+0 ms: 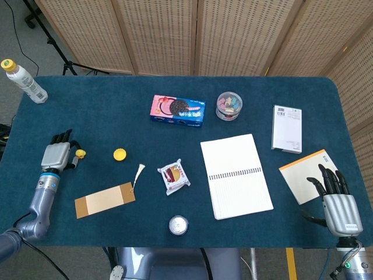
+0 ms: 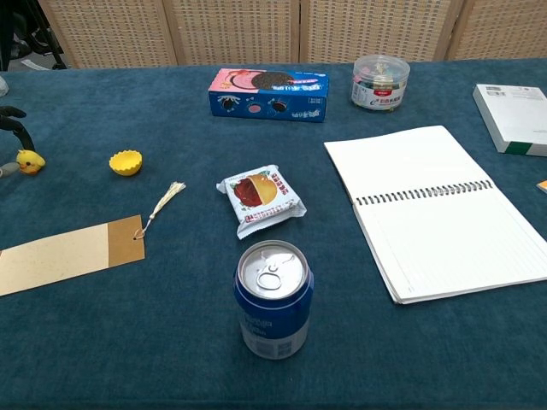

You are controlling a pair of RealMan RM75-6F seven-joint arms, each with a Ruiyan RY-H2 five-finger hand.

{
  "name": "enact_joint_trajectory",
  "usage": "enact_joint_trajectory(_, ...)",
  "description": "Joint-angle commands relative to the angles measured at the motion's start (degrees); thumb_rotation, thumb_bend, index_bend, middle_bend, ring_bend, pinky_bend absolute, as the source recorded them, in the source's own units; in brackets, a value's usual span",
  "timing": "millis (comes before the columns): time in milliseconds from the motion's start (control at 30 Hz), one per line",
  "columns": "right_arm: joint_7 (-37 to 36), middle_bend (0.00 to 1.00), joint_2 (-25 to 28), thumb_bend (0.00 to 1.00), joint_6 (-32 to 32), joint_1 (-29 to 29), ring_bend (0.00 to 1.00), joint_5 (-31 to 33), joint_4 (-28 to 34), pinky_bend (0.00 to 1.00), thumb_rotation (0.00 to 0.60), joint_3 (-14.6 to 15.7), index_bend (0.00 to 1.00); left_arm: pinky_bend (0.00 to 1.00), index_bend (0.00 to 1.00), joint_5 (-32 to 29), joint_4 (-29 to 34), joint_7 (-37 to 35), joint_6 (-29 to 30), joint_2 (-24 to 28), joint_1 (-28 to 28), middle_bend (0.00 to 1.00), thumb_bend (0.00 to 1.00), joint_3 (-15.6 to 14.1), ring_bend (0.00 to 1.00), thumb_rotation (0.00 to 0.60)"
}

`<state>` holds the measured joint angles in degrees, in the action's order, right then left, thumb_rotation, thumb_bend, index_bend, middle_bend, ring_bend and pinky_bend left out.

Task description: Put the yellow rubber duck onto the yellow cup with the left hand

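Observation:
The small yellow rubber duck [image 1: 80,154] [image 2: 31,161] sits at the table's left edge, between the fingertips of my left hand [image 1: 55,155]. A dark finger [image 2: 12,120] curves over it and a grey one touches its left side, so the hand appears to pinch it. The low yellow cup [image 1: 119,154] [image 2: 126,162] stands on the cloth a short way to the duck's right, apart from it. My right hand [image 1: 338,204] rests at the near right corner, fingers spread and holding nothing; the chest view does not show it.
A brown paper tag [image 1: 105,199] with a tassel lies near the cup. A snack packet [image 1: 174,176], a blue can [image 2: 273,299] and an open notebook [image 1: 236,175] fill the middle. Further back are a cookie box [image 1: 178,111], a plastic jar [image 1: 229,105], a white box [image 1: 287,128] and a bottle [image 1: 23,80].

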<state>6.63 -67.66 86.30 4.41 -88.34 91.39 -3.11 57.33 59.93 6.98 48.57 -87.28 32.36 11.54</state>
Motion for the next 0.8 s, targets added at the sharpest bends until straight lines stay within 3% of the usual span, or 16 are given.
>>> enact_joint_trajectory(33,0.0,0.00,0.0,0.00,0.0,0.0,0.00,0.0,0.0,0.00,0.600,0.0,0.21,0.00,0.46,0.1,0.5,-0.2,0.4,0.3,-0.1,0.00,0.46,0.2,0.00,0.600)
enact_joint_trajectory(333,0.4,0.00,-0.2,0.00,-0.2,0.1,0.00,0.0,0.0,0.00,0.600,0.1,0.21,0.00,0.46,-0.1,4.6,-0.3,1.9,1.4,0.4,0.00,0.45,1.8,0.00,0.600)
enact_joint_trajectory(800,-0.8,0.00,0.2,0.00,0.1,-0.1,0.00,0.1,-0.1,0.00,0.600,0.0,0.21,0.00,0.46,-3.2,15.5,7.2,5.0,1.6,3.4,0.00,0.45,3.6,0.00,0.600)
